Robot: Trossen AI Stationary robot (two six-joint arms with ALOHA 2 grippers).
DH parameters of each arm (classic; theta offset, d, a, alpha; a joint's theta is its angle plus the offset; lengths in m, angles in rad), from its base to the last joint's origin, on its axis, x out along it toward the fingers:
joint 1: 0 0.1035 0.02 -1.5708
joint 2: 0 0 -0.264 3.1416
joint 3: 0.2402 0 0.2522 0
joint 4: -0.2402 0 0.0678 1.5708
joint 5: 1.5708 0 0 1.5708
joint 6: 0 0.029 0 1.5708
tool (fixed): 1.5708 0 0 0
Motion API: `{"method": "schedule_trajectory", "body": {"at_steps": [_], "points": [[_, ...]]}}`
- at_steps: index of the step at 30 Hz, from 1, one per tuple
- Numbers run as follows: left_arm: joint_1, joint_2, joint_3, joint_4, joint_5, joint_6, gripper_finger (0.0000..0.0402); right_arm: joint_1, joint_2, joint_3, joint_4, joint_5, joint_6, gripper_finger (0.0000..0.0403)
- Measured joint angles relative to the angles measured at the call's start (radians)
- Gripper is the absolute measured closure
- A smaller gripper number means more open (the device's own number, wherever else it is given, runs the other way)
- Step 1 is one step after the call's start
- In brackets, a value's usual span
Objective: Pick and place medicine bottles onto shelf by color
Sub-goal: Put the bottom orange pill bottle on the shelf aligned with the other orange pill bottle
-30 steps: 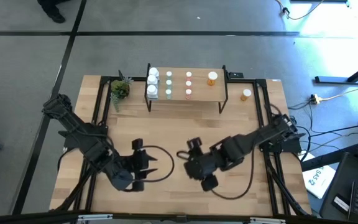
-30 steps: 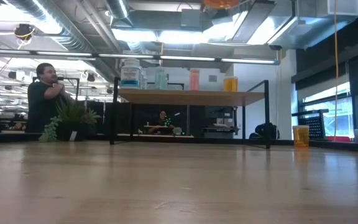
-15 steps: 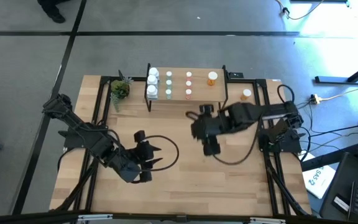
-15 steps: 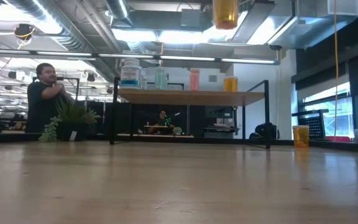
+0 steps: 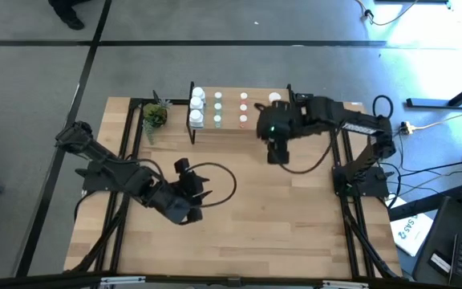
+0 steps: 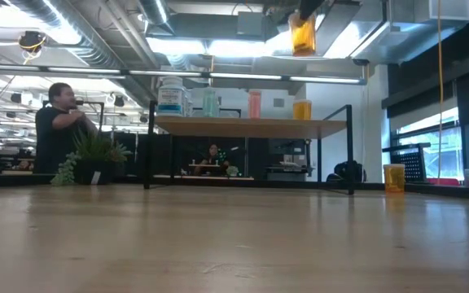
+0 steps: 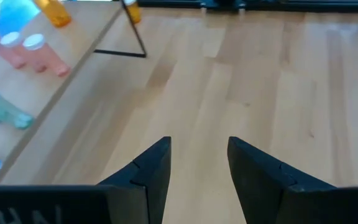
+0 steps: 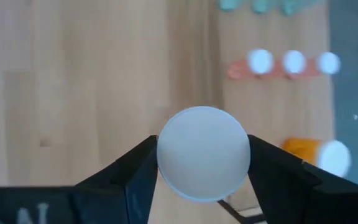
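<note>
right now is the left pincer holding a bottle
No, in the left wrist view the left pincer has its two dark fingers apart with only bare light-wood tabletop between them.

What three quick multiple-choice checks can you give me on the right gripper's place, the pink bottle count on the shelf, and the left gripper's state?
1. Where is the right gripper?
A. beside the plant
B. high up by the shelf's right end
C. down at the table's front edge

2. How many pink bottles stand on the shelf?
A. three
B. one
C. six

3. What state is the left gripper in?
A. shut on a green bottle
B. shut on a pink bottle
C. open and empty

Answers:
1 B: the right gripper holds an orange bottle well above the shelf.
2 A: the pink bottles form one row of three.
3 C: the left gripper has only bare table between its fingers.
</note>
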Motion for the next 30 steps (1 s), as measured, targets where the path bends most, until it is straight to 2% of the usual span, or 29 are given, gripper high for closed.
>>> {"method": "schedule_trajectory", "body": {"at_steps": [6, 11, 20, 30], "points": [[0.06, 0.0, 0.0, 0.0, -0.001, 0.001, 0.025, -0.122, -0.021, -0.001, -0.012, 0.009, -0.006, 0.0172], [0.089, 0.0, 0.0, -0.005, 0.0, 0.001, 0.025, -0.227, -0.031, -0.042, 0.037, -0.112, -0.048, 0.0178], [0.096, 0.0, 0.0, -0.008, 0.008, 0.001, 0.025, -0.371, -0.085, -0.259, 0.259, -0.189, -0.103, 0.0174], [0.096, 0.0, 0.0, -0.028, 0.008, -0.005, 0.025, -0.469, -0.169, -0.503, 0.473, -0.2, -0.022, 0.0174]]}}
